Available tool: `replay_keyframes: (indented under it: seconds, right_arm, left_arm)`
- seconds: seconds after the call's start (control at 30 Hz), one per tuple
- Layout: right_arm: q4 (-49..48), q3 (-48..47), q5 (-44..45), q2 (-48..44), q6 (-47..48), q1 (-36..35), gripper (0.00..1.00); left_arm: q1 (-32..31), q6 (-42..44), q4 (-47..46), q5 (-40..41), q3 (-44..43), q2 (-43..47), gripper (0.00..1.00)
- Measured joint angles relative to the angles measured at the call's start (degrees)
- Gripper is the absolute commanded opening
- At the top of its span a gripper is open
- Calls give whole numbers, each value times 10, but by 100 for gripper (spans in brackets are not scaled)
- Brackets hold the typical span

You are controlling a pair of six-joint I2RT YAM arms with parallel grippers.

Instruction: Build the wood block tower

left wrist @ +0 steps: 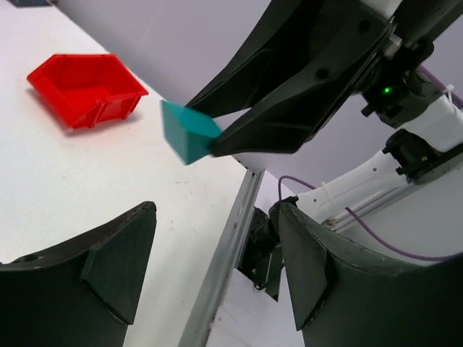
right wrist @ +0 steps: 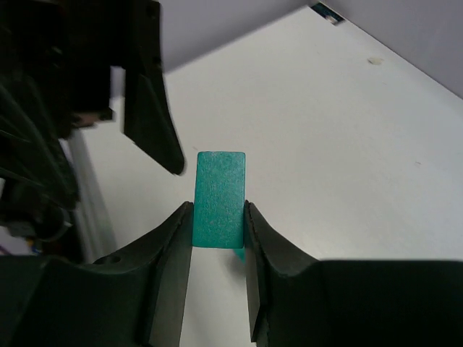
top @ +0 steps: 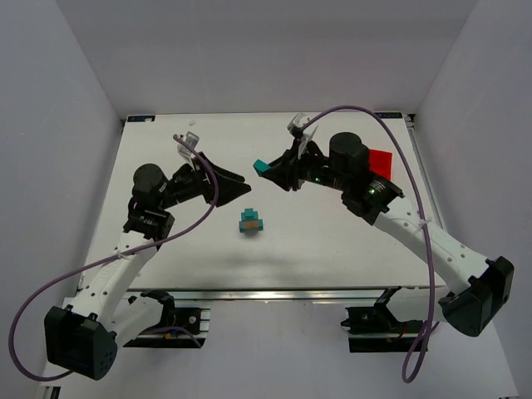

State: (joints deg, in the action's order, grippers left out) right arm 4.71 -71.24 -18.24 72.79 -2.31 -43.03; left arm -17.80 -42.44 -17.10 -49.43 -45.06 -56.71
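The wood block tower (top: 250,221) is a low cluster of teal blocks with a tan block showing at the front, standing mid-table. Above and behind it my right gripper (top: 268,171) is shut on a teal block (top: 260,166), held off the table. In the right wrist view that block (right wrist: 219,199) sits upright, pinched between both fingers of my right gripper (right wrist: 219,217). My left gripper (top: 248,184) is open and empty, its tips just left of the held block. The left wrist view shows the teal block (left wrist: 187,134) beyond my spread left gripper (left wrist: 217,217). A bit of the tower shows behind the held block in the right wrist view.
A red plastic bin (top: 380,160) sits at the back right, partly behind the right arm, and it also shows in the left wrist view as the red bin (left wrist: 83,87). The table's metal edge rail (left wrist: 224,253) shows between the left gripper's fingers in the left wrist view.
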Motion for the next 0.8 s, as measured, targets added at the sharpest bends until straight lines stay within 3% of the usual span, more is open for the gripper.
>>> replay_keyframes:
  seconds: [0.17, 0.27, 0.43, 0.63, 0.8]
  right_arm:
    - [-97, 31, -71, -21, -122, 15, 0]
    - [-150, 47, -132, -15, -190, 25, 0]
    - [-210, 47, -209, 6, -263, 38, 0]
    - [-271, 47, -256, 14, -322, 44, 0]
    - [-307, 55, -261, 19, -340, 44, 0]
  left_arm:
    - [0, -24, -102, -26, 23, -13, 79]
    - [0, -34, -144, -33, 27, -20, 88]
    - [0, -57, -220, -38, 37, -21, 88]
    - [0, -86, -280, -45, 42, -22, 68]
    - [0, -104, -307, -53, 42, -29, 59]
